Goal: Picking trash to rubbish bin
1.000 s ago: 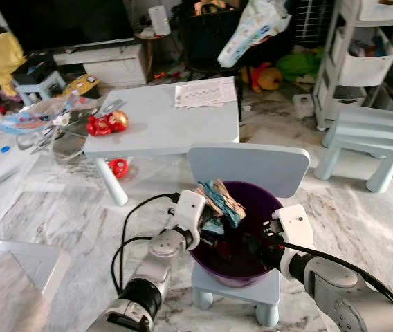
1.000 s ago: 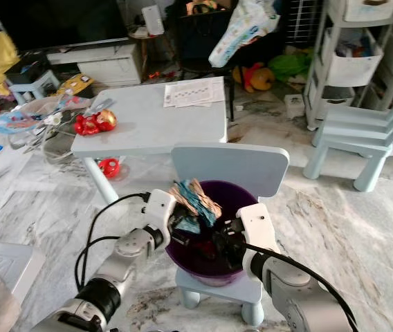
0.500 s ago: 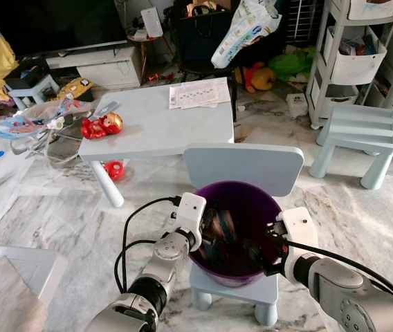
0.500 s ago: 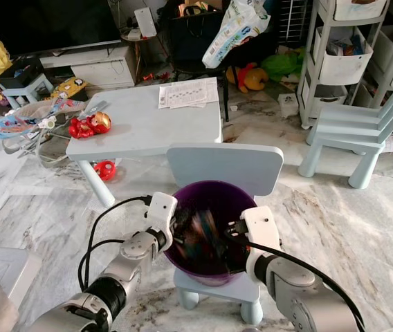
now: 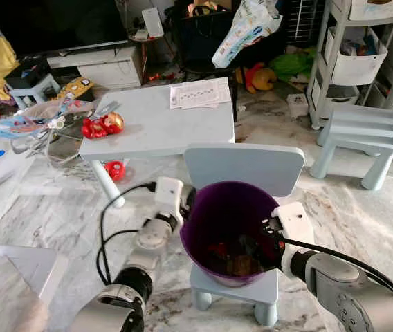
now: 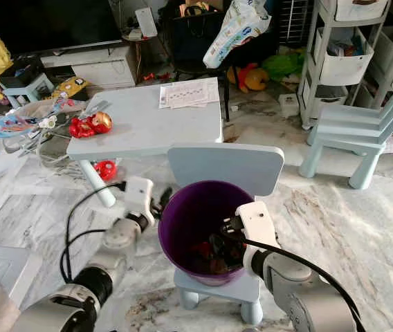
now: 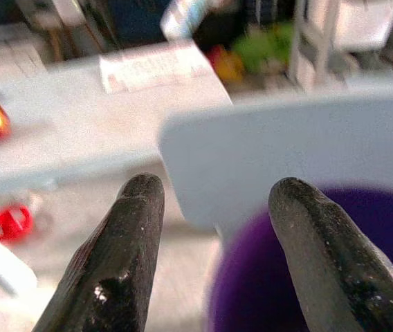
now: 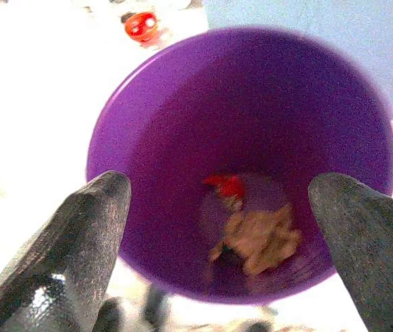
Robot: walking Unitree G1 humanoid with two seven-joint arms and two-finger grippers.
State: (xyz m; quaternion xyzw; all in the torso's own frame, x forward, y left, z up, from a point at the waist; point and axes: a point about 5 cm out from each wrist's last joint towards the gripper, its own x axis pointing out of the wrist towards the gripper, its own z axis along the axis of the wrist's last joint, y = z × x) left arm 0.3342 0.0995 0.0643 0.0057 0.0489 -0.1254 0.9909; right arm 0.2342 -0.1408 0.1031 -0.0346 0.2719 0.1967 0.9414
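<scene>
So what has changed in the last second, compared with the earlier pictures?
The crumpled trash the left end effector held above the purple bin was let go and now lies inside; that end effector has drawn back outside the rim, fingers open. The right end effector stays over the bin, and the small chair has not moved.

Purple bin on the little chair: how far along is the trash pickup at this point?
Done: the purple bin already holds a crumpled brown piece and a red scrap. In hand: nothing; the left gripper is open beside the rim, and the right gripper is open above the bin's mouth. Left: red toys and papers sit on the table, if they count as trash.
</scene>
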